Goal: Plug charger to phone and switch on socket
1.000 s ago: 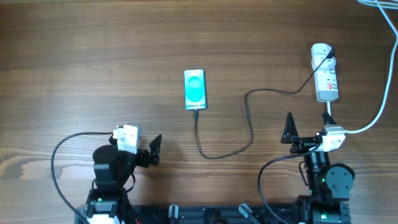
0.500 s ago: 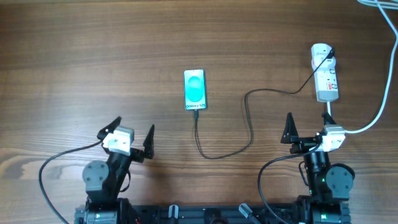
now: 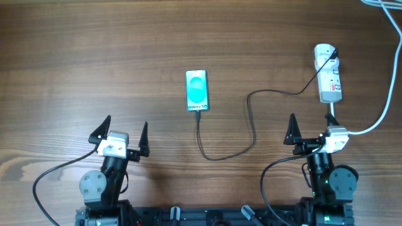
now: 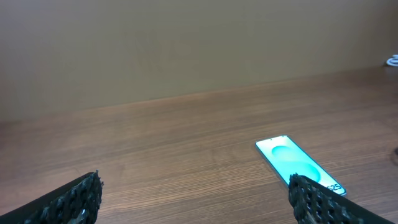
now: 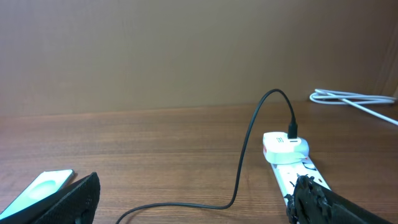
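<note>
The phone [image 3: 196,90] lies face up mid-table, light blue with a turquoise oval; it also shows in the left wrist view [image 4: 297,163] and at the right wrist view's left edge [image 5: 38,188]. The charger cable [image 3: 251,119] runs from the phone's near end in a loop to the socket [image 3: 328,81], a white power strip at the right, where its white adapter [image 5: 285,145] sits plugged in. My left gripper [image 3: 121,130] is open and empty, near-left of the phone. My right gripper [image 3: 309,130] is open and empty, just short of the socket [image 5: 297,171].
A thick white cord [image 3: 384,107] runs from the socket's near end past my right arm and up the right table edge; it also shows coiled far right in the right wrist view [image 5: 348,99]. Black robot cables [image 3: 50,176] loop beside each arm base.
My left arm has swung left and turned its open gripper to face straight up the table. The right arm, phone, cable and socket have not moved.
</note>
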Action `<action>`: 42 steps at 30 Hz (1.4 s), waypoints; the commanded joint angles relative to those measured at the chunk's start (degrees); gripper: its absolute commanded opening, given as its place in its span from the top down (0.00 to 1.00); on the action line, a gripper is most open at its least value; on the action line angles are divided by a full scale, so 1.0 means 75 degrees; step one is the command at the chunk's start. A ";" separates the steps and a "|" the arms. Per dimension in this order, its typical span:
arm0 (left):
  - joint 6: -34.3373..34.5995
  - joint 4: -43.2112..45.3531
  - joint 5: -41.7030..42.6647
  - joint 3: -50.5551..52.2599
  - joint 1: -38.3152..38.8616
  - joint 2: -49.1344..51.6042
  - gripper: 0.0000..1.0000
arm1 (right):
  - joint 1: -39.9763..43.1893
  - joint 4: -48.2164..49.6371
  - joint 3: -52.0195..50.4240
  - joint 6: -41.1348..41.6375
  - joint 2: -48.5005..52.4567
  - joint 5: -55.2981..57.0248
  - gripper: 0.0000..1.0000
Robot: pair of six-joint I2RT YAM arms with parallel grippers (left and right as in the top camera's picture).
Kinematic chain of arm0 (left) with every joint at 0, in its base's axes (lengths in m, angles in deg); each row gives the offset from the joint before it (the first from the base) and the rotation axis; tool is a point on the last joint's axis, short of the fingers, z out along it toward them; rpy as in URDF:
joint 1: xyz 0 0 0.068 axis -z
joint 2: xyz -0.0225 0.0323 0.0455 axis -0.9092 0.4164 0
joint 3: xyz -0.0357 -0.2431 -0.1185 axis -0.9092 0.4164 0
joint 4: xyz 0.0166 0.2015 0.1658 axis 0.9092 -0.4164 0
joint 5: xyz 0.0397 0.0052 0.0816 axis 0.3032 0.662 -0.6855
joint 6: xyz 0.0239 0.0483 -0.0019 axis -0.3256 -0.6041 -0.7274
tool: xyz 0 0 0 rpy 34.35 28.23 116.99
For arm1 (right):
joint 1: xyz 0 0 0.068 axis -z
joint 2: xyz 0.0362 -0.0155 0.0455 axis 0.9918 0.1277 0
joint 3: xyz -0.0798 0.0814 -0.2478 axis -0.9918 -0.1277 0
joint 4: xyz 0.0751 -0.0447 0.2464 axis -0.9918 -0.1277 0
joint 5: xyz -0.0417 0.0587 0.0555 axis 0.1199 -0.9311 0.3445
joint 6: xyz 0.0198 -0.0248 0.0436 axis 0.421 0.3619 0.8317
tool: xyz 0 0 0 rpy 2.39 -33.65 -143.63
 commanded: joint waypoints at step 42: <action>-0.0093 -0.0041 -0.0326 0.0035 0.0720 -0.0055 0.00 | 0.0032 0.0032 -0.0012 0.0038 -0.0026 -0.0122 0.00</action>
